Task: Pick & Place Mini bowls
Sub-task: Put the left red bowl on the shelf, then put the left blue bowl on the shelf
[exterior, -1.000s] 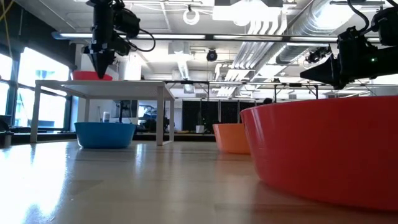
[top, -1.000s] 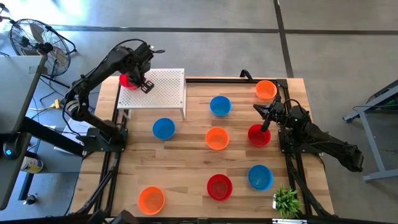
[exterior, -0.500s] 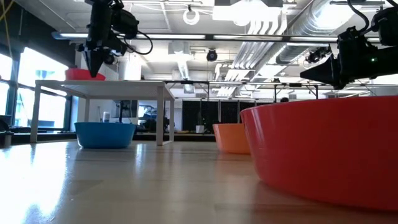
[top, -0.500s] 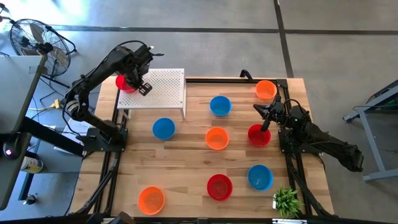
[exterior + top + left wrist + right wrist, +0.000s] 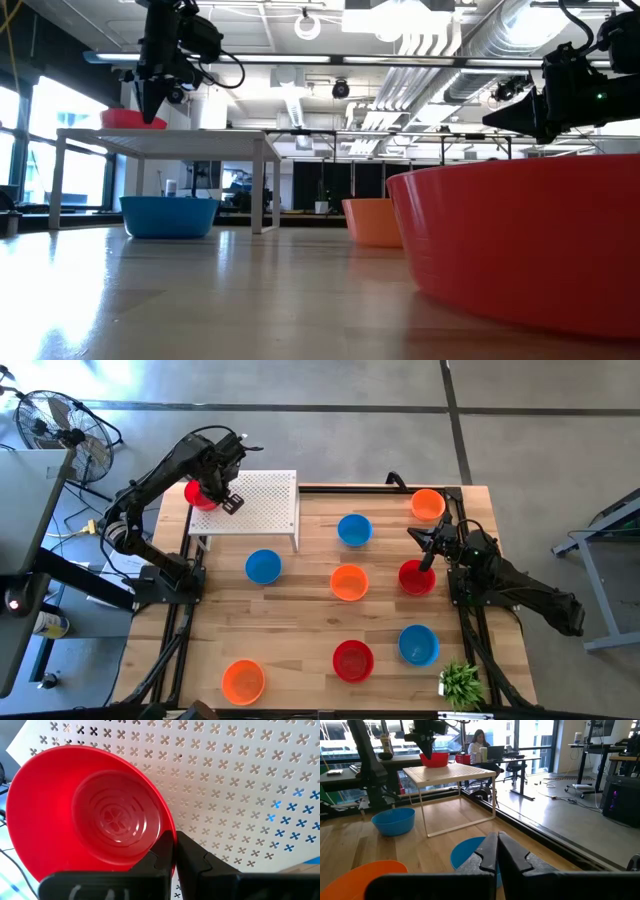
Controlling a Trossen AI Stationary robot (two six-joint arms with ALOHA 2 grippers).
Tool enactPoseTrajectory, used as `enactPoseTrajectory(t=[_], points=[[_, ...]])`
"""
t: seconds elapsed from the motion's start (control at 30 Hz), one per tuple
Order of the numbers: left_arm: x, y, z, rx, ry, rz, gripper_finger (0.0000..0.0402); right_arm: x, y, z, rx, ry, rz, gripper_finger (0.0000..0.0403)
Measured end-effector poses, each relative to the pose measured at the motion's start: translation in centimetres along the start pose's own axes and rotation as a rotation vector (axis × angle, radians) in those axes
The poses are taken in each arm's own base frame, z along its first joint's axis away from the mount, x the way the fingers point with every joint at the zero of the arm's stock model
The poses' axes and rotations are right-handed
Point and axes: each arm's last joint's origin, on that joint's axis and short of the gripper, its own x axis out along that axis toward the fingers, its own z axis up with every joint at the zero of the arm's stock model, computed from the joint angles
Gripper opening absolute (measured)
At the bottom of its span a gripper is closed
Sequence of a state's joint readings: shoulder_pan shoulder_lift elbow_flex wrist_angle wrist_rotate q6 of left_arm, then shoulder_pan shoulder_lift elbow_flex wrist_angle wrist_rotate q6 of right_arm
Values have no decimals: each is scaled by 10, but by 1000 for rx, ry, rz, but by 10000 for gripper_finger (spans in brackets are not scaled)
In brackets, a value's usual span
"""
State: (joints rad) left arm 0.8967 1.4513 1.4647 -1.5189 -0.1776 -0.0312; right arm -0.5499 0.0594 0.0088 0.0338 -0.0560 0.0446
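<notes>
Grey concrete floor surrounded the pale wooden table when I looked straight down from the high camera. My left gripper was at the far-left corner, over the white perforated box-like stand, holding a glossy red plastic mini bowl that overhung the stand's left edge. My right gripper waited at the right side, closed on nothing, just above another red bowl. Seven other small bowls, blue, orange and red, lay scattered on the table.

From the low camera, the left gripper hung at the stand's left end, with the held red bowl at about the height of the stand's top; whether it rested there I could not tell.

Through the left wrist camera, both fingers were nearly shut, pinching the red bowl's rim, with the perforated top behind it.

The right wrist camera showed the right gripper shut and empty, the stand far off.

I judged the step to be placing this bowl on the stand. The next move called for opening and letting go of it where it was.
</notes>
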Motion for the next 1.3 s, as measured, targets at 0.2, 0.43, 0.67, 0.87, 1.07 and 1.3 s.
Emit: enactPoseTrajectory(t=[0.2,0.43,0.67,0.87,1.07,1.3], points=[[0,0,-1,1,7,5,12,0,0,0,0,0,0,0],[-10,2,-3,3,9,5,73,0,0,0,0,0,0,0],[-41,-4,-5,51,-118,-23,105,0,0,0,0,0,0,0],[-83,-25,-29,179,-450,-103,61,0,0,0,0,0,0,0],[-90,-63,-53,308,-836,-276,5,0,0,0,0,0,0,0],[-42,-113,-74,530,-1091,-423,9,0,0,0,0,0,0,0]])
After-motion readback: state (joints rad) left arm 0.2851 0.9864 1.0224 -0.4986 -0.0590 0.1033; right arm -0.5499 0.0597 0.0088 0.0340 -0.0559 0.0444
